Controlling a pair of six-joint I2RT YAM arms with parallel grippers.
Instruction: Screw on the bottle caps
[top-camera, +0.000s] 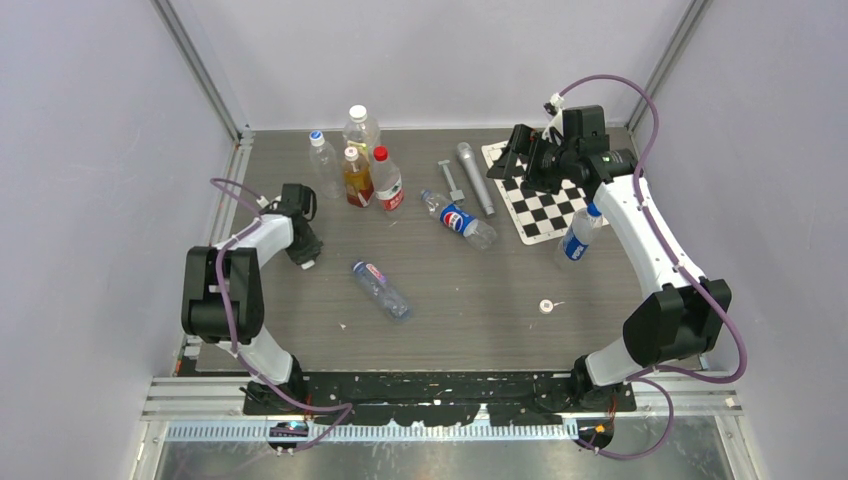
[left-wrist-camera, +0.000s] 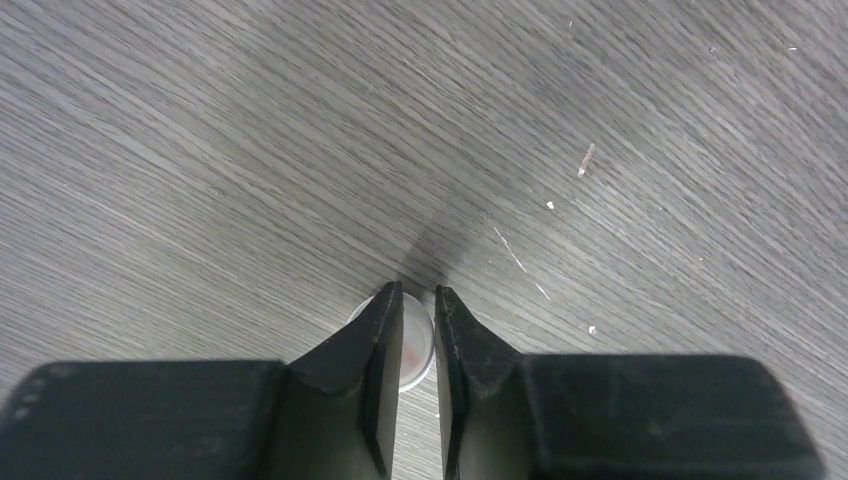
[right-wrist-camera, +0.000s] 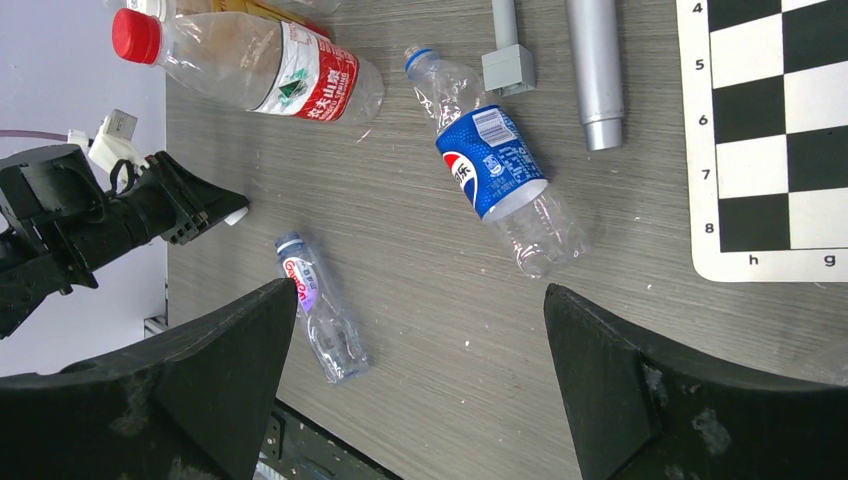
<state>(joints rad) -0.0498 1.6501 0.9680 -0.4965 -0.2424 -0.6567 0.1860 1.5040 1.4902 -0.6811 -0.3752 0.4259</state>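
Observation:
My left gripper (left-wrist-camera: 419, 292) points down at the table's left side (top-camera: 307, 258). Its jaws stand narrowly apart over a white bottle cap (left-wrist-camera: 418, 350) lying flat. The cap is wider than the gap, and whether it is gripped does not show. A second white cap (top-camera: 546, 306) lies near the front right. A Pepsi-labelled bottle (top-camera: 458, 219) and a small clear bottle (top-camera: 380, 288) lie uncapped on their sides mid-table. A blue-labelled bottle (top-camera: 578, 235) stands at the right with a blue cap on. My right gripper (right-wrist-camera: 420, 288) hangs open and empty, high over the back right (top-camera: 517, 152).
At the back left stand an amber-liquid bottle (top-camera: 357, 178), a red-capped bottle (top-camera: 387, 182), a large clear bottle (top-camera: 361, 128) and a blue-capped clear bottle (top-camera: 322, 160). A grey cylinder (top-camera: 475, 178), a small grey tool (top-camera: 452, 182) and a chessboard (top-camera: 540, 205) lie at the back right.

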